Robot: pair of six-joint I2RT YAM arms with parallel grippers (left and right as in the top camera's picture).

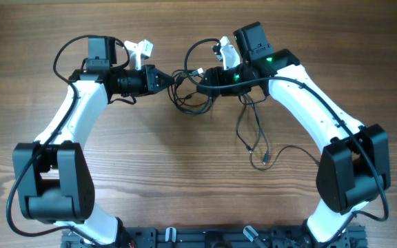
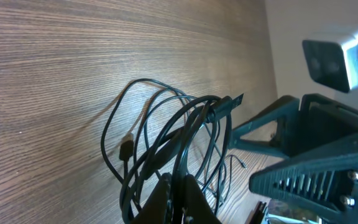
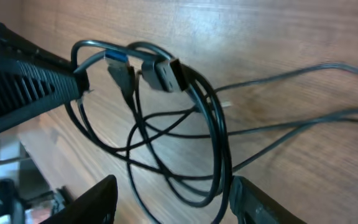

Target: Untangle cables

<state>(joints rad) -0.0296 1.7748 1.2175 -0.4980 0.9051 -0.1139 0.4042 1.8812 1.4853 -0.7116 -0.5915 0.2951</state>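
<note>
While the left gripper (image 2: 176,190) pinches the cables (image 1: 191,108) at upper centre of the overhead frame, the right gripper (image 3: 171,190) hangs spread, loops between its fingers, ends trailing across the counter (image 1: 185,179).

Left gripper (image 2: 176,190) clamped, right gripper (image 3: 174,191) jaws apart

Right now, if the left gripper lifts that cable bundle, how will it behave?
Probably floppy: the cables hang in slack loops from the shut left gripper, so they'd sag and swing. Likely light, being thin cords. They may snag rather than slide apart, since loops cross around the plugs.
</note>
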